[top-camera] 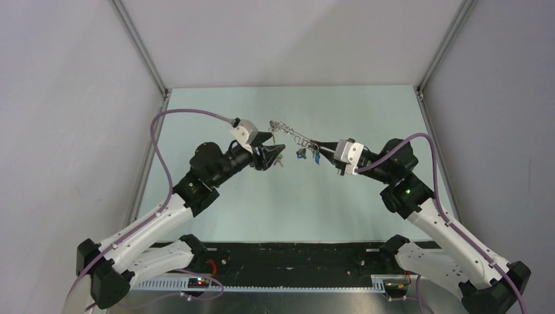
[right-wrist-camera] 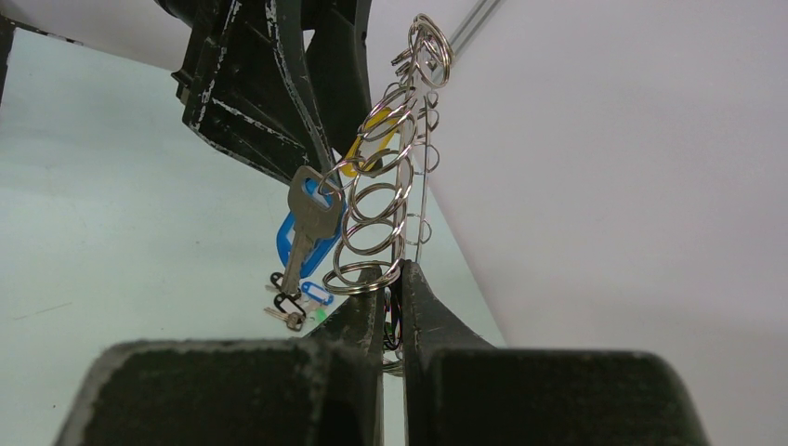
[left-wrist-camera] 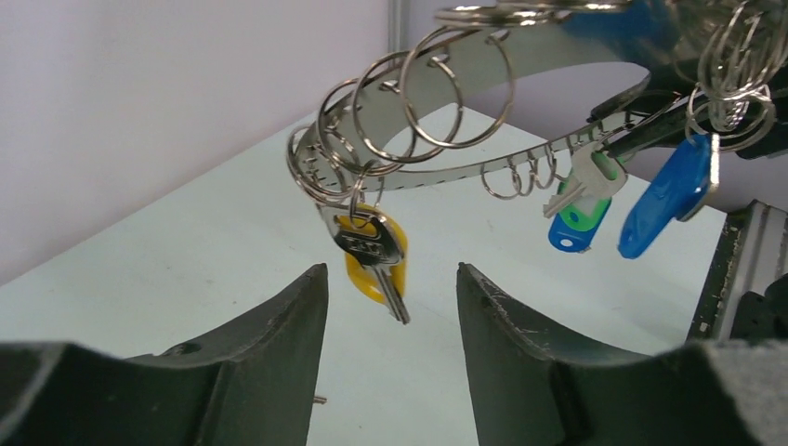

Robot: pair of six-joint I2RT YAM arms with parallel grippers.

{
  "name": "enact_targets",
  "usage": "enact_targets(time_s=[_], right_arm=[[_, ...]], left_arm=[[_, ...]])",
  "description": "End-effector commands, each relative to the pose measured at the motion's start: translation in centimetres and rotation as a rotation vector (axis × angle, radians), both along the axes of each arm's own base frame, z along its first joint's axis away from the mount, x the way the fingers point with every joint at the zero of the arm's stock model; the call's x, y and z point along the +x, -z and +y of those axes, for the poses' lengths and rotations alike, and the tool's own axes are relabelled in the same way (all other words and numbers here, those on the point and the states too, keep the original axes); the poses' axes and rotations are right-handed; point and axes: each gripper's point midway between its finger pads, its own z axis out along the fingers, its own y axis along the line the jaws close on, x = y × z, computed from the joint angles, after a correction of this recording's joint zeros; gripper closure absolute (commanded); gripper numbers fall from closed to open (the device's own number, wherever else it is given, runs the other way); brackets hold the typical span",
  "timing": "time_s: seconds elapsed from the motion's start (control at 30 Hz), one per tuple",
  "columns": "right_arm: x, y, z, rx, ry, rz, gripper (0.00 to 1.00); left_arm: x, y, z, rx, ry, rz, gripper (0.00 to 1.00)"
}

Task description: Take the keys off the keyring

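The right gripper [right-wrist-camera: 395, 279] clamps the keyring [left-wrist-camera: 437, 175] in mid-air. Just below the keyring, the left gripper [left-wrist-camera: 390, 279] is closing, its fingers still apart, framing the yellow-tagged key [left-wrist-camera: 372, 243]. The next move probably calls for gripping it and working it free.

The keyring [left-wrist-camera: 548, 51] runs off the top edge of the left wrist view. From above, the keys [top-camera: 307, 154] are too small to tell apart or count.
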Motion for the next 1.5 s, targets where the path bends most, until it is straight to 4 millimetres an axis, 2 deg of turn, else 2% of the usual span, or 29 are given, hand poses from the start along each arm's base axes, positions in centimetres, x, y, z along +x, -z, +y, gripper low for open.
enact_targets(time_s=[0.0,0.2,0.37,0.5,0.67,0.7,0.83,1.0,1.07,1.1,1.13,1.17,1.23,1.37,1.47], right_arm=[[-0.7,-4.5,-0.3,0.081,-0.015,-0.100,1.00],[-0.6,-4.5,-0.3,0.083,-0.015,-0.100,1.00],[-0.7,-4.7,-0.4,0.087,-0.014,-0.106,1.00],[-0.6,-4.8,-0.5,0.089,-0.010,-0.104,1.00],[-0.5,-4.8,-0.8,0.089,-0.010,-0.098,1.00],[-0.5,-4.8,-0.8,0.089,-0.008,-0.096,1.00],[-0.4,-4.5,-1.0,0.082,-0.003,-0.084,1.00],[0.3,-3.3,-1.4,0.061,0.026,-0.027,1.00],[0.4,-2.5,-1.4,0.052,0.029,0.011,0.85],[0.4,-1.8,-1.4,0.044,0.028,0.034,0.69],[0.3,-1.5,-1.3,0.047,0.023,0.059,0.63],[0.0,-1.0,-1.4,0.047,0.017,0.075,0.49],[-1.1,-0.3,-1.2,0.050,-0.028,0.107,0.37],[-3.4,0.4,-1.1,0.058,-0.116,0.160,0.36],[-4.1,0.6,-1.0,0.068,-0.156,0.203,0.42]], left_arm=[[-0.3,-3.4,-0.3,-0.064,0.006,-0.054,0.44],[0.6,-4.6,-1.0,-0.075,0.003,-0.057,0.50],[1.7,-4.3,-1.3,-0.069,-0.028,-0.040,0.55],[1.8,-3.8,-1.3,-0.061,-0.036,-0.037,0.61],[1.4,-3.5,-0.6,-0.049,-0.040,-0.055,0.96],[1.3,-3.2,-0.5,-0.043,-0.043,-0.057,0.98],[0.6,-3.0,-0.1,-0.035,-0.032,-0.059,1.00],[0.1,-1.4,0.6,0.037,-0.040,0.006,1.00],[0.0,-0.6,0.8,0.081,-0.042,0.042,1.00],[-0.2,0.2,1.0,0.119,-0.041,0.082,1.00],[-0.2,0.5,1.0,0.152,-0.037,0.083,1.00],[-0.3,1.2,1.1,0.198,-0.030,0.115,1.00],[-0.5,1.9,1.2,0.275,-0.010,0.145,1.00],[-1.1,3.5,1.4,0.441,0.044,0.197,1.00],[-1.5,4.1,1.7,0.548,0.096,0.186,1.00]])
